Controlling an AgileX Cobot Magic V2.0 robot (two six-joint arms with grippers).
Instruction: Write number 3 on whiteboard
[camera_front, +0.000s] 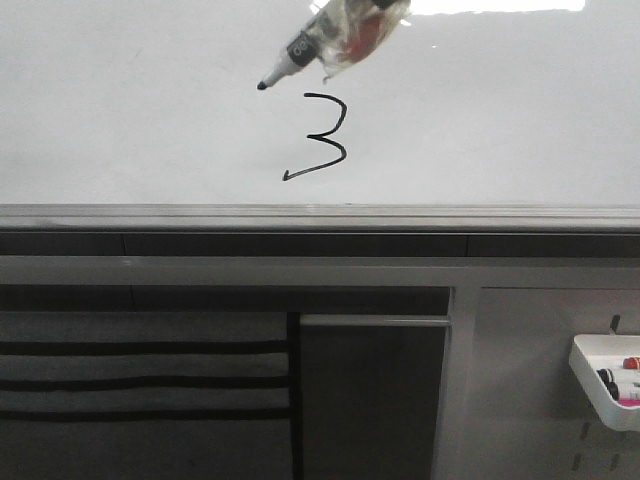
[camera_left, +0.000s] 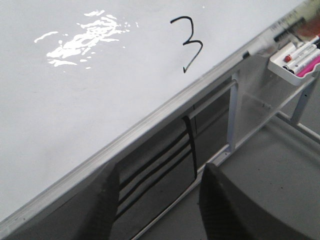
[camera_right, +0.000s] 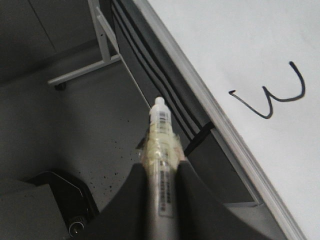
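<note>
The number 3 (camera_front: 325, 137) is drawn in thin black line on the whiteboard (camera_front: 120, 100), just above its grey lower frame. It also shows in the left wrist view (camera_left: 190, 44) and the right wrist view (camera_right: 272, 97). My right gripper (camera_right: 161, 172) is shut on a tape-wrapped marker (camera_right: 161, 135). In the front view the marker (camera_front: 290, 58) hangs up and to the left of the digit, its black tip clear of the line. My left gripper (camera_left: 157, 195) is open and empty, out of the front view.
A white tray (camera_front: 605, 375) with several markers hangs on the grey perforated panel at the lower right; it also shows in the left wrist view (camera_left: 295, 60). A dark slatted panel (camera_front: 140, 370) and a metal stand leg (camera_right: 102, 45) sit below the board.
</note>
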